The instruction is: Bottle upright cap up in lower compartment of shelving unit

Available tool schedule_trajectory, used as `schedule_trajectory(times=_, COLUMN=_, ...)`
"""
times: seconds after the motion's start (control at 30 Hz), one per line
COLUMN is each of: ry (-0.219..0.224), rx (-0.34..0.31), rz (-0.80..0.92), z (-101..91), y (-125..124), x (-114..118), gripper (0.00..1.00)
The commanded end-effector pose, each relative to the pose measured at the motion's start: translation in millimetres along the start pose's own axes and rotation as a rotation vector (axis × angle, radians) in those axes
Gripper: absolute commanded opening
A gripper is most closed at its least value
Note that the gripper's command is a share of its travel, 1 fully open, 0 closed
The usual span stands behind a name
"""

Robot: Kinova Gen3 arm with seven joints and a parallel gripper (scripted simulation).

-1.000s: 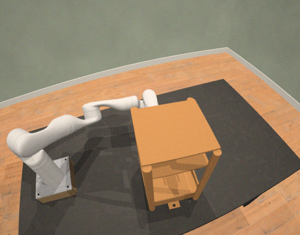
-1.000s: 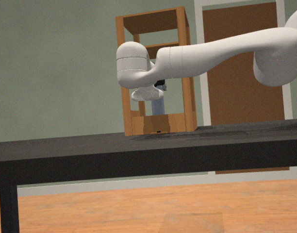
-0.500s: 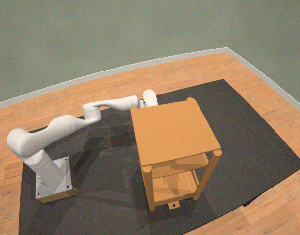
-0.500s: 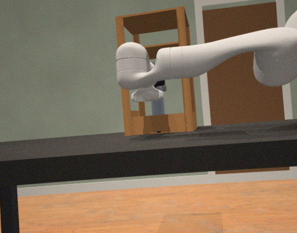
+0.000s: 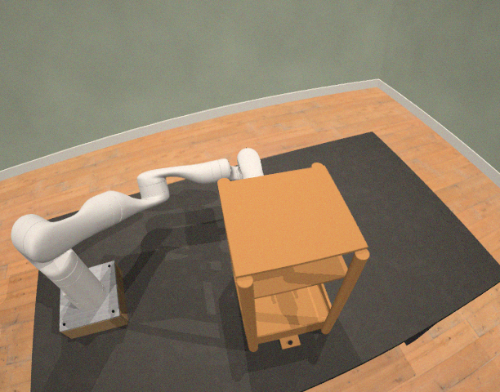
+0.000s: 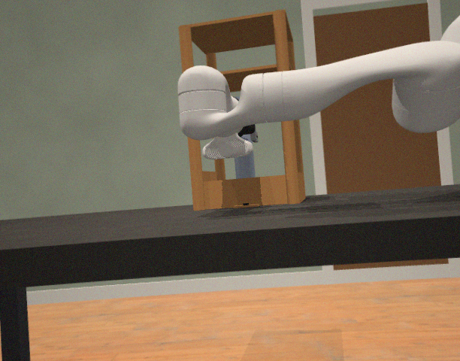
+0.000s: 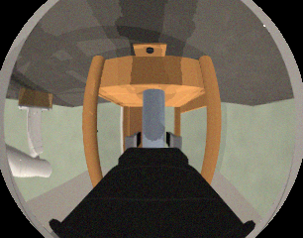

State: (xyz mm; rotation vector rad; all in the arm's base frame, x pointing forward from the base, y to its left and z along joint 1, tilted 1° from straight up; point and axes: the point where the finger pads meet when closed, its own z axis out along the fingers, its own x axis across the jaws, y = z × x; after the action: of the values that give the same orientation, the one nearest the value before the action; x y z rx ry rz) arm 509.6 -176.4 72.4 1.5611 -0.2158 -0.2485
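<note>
The grey-blue bottle [image 6: 245,165] stands upright on the floor of the lower compartment of the orange shelving unit. In the wrist view, which is upside down, the bottle [image 7: 153,115] rises from the compartment floor [image 7: 151,89] straight ahead. My gripper [image 7: 152,137] is open, with a fingertip on either side of the bottle's upper part and small gaps showing. In the exterior view the gripper [image 6: 249,131] is inside the unit's front, mostly hidden by my wrist. In the top view the unit's top shelf [image 5: 283,217] hides the bottle and the gripper.
The unit's four posts frame the compartment; the two front posts [image 7: 92,119] [image 7: 213,119] stand left and right of my gripper. My wrist is outside the unit, in front of it. My arm's base [image 5: 87,299] stands on the dark table.
</note>
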Motion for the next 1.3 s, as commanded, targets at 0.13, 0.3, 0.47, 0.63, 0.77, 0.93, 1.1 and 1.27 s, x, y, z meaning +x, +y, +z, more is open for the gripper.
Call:
schedule_trajectory(times=0.13, ry=-0.003, rx=0.001, rz=0.012, z=-8.8, y=3, x=0, gripper=1.00)
schedule_trajectory(times=0.3, ry=-0.003, rx=0.001, rz=0.012, z=-13.9, y=3, x=0, gripper=1.00)
schedule_trajectory(times=0.47, ry=-0.003, rx=0.001, rz=0.012, z=-17.0, y=3, x=0, gripper=1.00)
schedule_trajectory(times=0.63, ry=-0.003, rx=0.001, rz=0.012, z=-22.3, y=3, x=0, gripper=1.00)
schedule_trajectory(times=0.77, ry=-0.002, rx=0.001, rz=0.012, z=-26.4, y=3, x=0, gripper=1.00)
schedule_trajectory(times=0.93, ry=-0.002, rx=0.001, rz=0.012, z=-30.4, y=3, x=0, gripper=1.00)
schedule_trajectory(times=1.1, ry=-0.002, rx=0.001, rz=0.013, z=-34.0, y=3, x=0, gripper=1.00)
schedule_trajectory(times=1.27, ry=-0.002, rx=0.001, rz=0.013, z=-38.1, y=3, x=0, gripper=1.00)
